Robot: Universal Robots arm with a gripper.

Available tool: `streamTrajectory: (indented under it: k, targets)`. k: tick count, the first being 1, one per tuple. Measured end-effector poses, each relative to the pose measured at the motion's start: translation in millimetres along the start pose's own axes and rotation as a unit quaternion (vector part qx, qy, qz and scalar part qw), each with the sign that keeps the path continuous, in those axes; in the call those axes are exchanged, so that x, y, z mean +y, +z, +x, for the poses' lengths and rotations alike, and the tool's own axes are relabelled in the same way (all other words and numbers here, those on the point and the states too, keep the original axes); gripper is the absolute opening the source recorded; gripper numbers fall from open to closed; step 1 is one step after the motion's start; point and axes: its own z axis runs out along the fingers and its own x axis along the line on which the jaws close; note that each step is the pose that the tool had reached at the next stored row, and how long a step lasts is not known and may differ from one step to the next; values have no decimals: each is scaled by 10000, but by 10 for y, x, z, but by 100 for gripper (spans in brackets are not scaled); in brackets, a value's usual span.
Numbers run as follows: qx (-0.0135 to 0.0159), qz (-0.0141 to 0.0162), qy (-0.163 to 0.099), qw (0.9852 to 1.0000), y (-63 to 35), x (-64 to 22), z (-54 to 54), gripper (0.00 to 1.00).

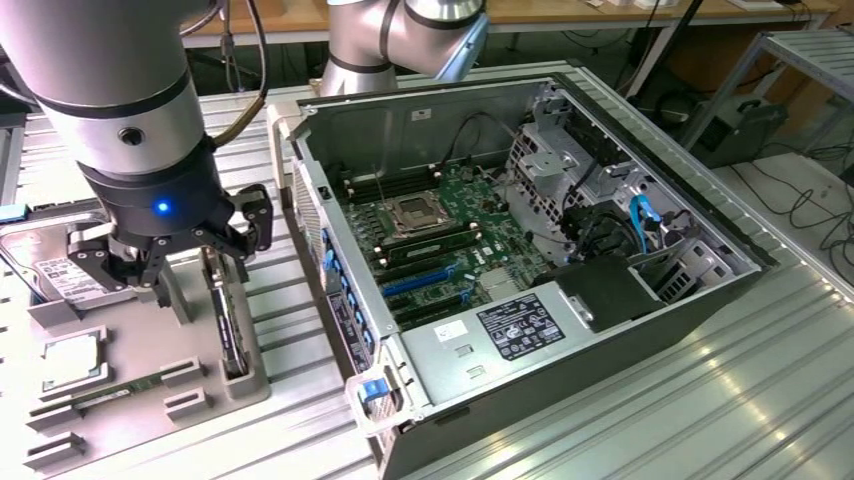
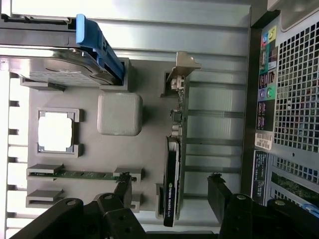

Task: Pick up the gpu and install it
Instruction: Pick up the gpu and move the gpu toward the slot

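gpu (image 2: 177, 144): circuit board, glossy black shroud, bare metal bracket
holder tray (image 2: 144, 159): matt grey plastic
table (image 1: 641, 400): ribbed, shiny metal
computer case (image 2: 299, 89): perforated grey metal

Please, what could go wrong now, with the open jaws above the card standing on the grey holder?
1. The gpu stands on its thin edge, in line between the open jaws; an off-centre closing might tilt it in its slot.
2. One jaw hangs near the memory stick and might bump it while descending.
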Motion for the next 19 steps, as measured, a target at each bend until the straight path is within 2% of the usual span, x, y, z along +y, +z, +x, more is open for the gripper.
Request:
streamTrajectory:
  k: [2, 3, 4, 6, 7, 8, 9, 10, 11, 12, 13, 15, 16, 19]
  targets:
    - [0, 0, 0, 10000, 12, -1, 0, 72]
    - [6, 0, 0, 10000, 107, -5, 1, 72]
    - [7, 0, 0, 10000, 162, -8, 2, 72]
    - [8, 5, 1, 10000, 342, 2, 4, 72]
    - [8, 11, 24, 10000, 505, -5, 9, 72]
    - [1, 24, 220, 9998, 613, -10, -3, 72]
    - [-3, 32, 304, 9995, 673, 17, -9, 64]
    - [-3, 33, 321, 9995, 751, 16, -8, 62]
    - [4, 85, 323, 9994, 803, 92, -20, 48]
    - [4, 98, 329, 9994, 822, 83, -34, 48]
    - [4, 98, 330, 9994, 821, 45, -32, 33]
    - [3, 97, 329, 9994, 824, 42, -35, 32]
    - [4, 98, 329, 9994, 825, 42, -38, 28]
    - [4, 101, 329, 9994, 826, 42, -41, 28]
